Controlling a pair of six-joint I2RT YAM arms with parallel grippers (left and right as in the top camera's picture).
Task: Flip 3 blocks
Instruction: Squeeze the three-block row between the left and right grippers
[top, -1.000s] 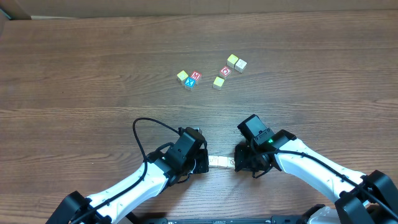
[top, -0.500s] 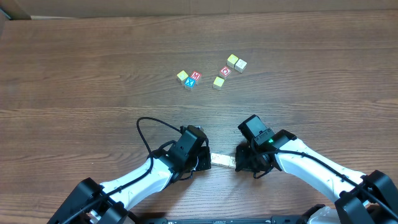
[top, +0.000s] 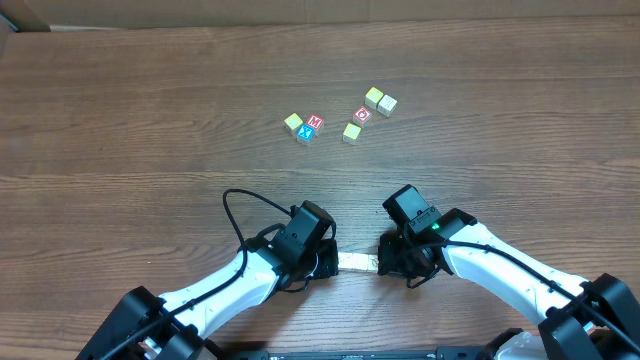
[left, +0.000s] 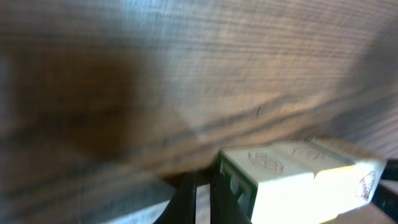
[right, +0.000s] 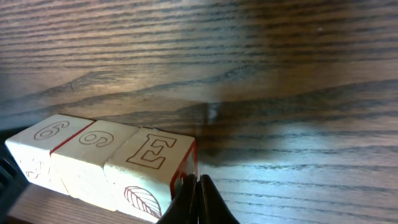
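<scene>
Blocks (top: 357, 263) of the task, three pale cubes, lie end to end in a short row near the front of the table (top: 120, 120), between the two grippers. In the overhead view we see the left gripper (top: 328, 262) at one end of the row and the right gripper (top: 383, 262) at the other end. Both seem in touch w/ the row, but the fingers are too small here to judge. Well apart, farther back, stand other cubes, e.g. the red M / blue X block (top: 311, 128) and the red O block (top: 362, 114).

Left wrist view is blurred. We see the blocks (left: 298, 180) low at the right. The left gripper (left: 202, 199) appears to have its dark fingers pressed together against the row's end, pinching nothing.

Right wrist view: the top faces read 6, 9, E, w/ a leaf drawn on the side of the E cube. The right gripper (right: 198, 202) has its fingers pressed together, nothing between them, tips just against the red-edged end of the E cube.
</scene>
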